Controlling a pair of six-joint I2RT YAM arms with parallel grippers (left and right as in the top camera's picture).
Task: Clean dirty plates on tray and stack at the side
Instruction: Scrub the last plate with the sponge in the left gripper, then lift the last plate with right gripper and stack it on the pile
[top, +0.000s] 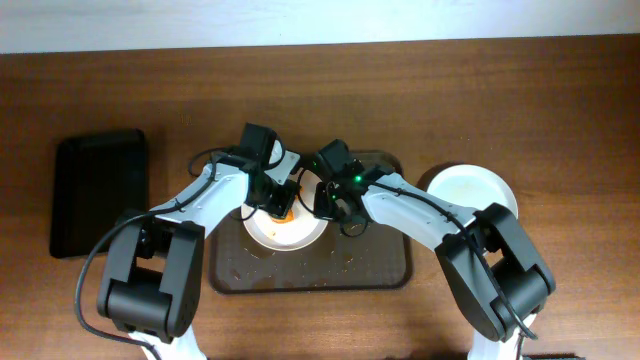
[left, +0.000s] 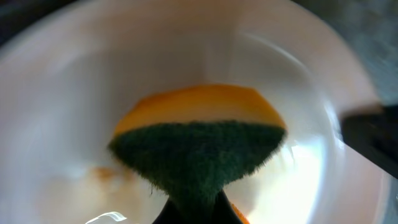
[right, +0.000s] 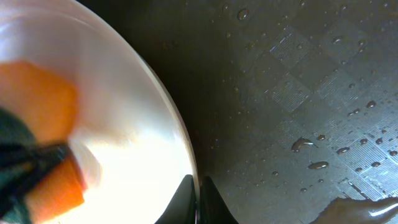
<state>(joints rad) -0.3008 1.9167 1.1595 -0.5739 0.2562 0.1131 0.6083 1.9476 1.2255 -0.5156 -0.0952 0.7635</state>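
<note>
A white plate lies on the dark brown tray, at its upper left. My left gripper is shut on an orange sponge with a green scouring face and presses it onto the plate, where a faint orange smear shows. My right gripper is shut on the plate's right rim; the sponge shows inside the plate. A second white plate lies on the table right of the tray. I see no third plate.
A smaller black rectangular tray lies at the far left of the wooden table. The brown tray's surface is wet with water drops. The tray's lower half holds scattered drops and crumbs.
</note>
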